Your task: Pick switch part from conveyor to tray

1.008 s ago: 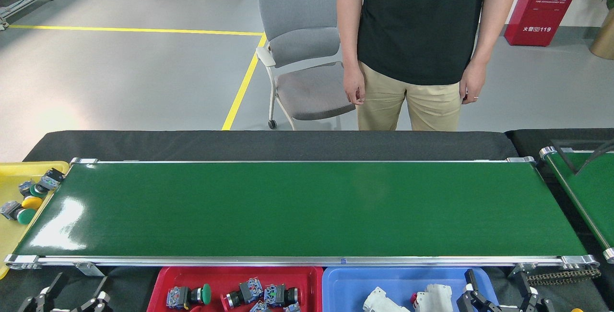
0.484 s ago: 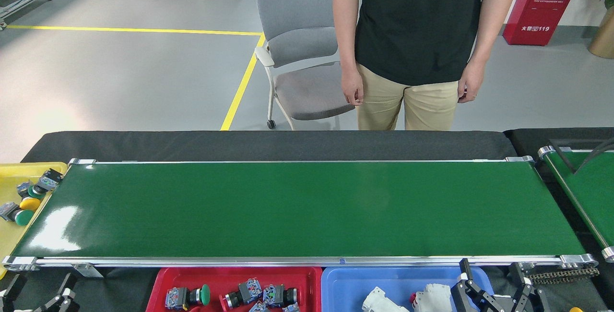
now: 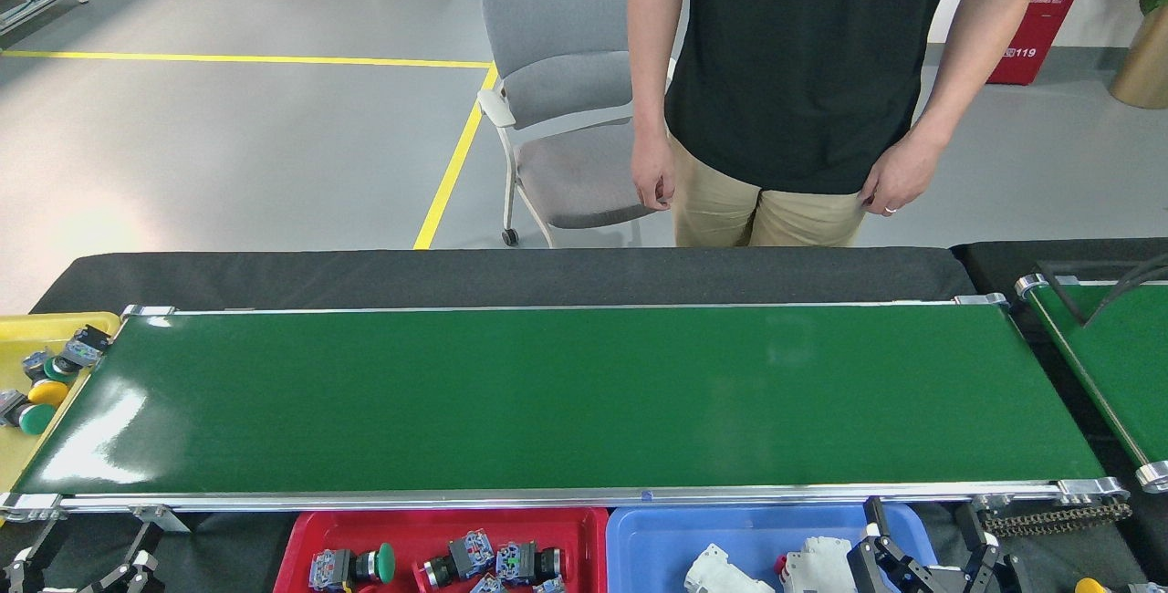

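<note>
Only readable writing is "119" on the red box point(image 3: 1040, 23) behind the person point(image 3: 803, 73) — other characters cut off. The conveyor point(image 3: 566, 397), a glossy dark-green belt with silver rails, lies bare across the black table point(image 3: 511, 275); switch parts point(image 3: 484, 564) with blue-grey bodies and green or black heads sit in the red tray point(image 3: 301, 543) below its near rail, white parts point(image 3: 771, 568) in the blue tray point(image 3: 639, 543). My left gripper point(image 3: 80, 561) and right gripper point(image 3: 926, 549) hang below the near rail, fingers spread apart, holding nothing.
</note>
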Controlling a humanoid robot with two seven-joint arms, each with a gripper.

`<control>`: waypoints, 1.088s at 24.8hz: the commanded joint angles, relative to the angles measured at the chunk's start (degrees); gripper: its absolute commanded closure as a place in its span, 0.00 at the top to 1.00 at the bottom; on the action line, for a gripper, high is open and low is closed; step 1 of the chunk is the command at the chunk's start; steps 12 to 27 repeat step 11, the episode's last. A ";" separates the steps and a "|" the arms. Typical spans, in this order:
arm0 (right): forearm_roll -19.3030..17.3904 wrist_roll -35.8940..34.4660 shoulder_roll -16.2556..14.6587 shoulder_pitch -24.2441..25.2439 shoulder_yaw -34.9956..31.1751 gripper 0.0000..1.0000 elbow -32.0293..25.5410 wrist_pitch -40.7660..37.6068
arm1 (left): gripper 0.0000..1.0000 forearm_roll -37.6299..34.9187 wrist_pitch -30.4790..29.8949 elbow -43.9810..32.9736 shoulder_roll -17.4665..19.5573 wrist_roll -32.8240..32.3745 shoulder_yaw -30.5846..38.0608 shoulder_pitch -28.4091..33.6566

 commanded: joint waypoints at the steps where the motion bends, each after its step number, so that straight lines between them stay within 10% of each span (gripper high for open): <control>1: 0.02 -0.58 -0.04 -0.23 -0.19 1.00 -0.91 -0.24 | 1.00 0.09 -0.05 -0.43 0.76 0.51 0.14 -0.14; 27: 0.02 -0.31 -0.74 1.09 -0.27 1.00 -0.82 -0.24 | 1.00 0.00 -0.05 -0.43 0.76 0.51 -0.21 -0.84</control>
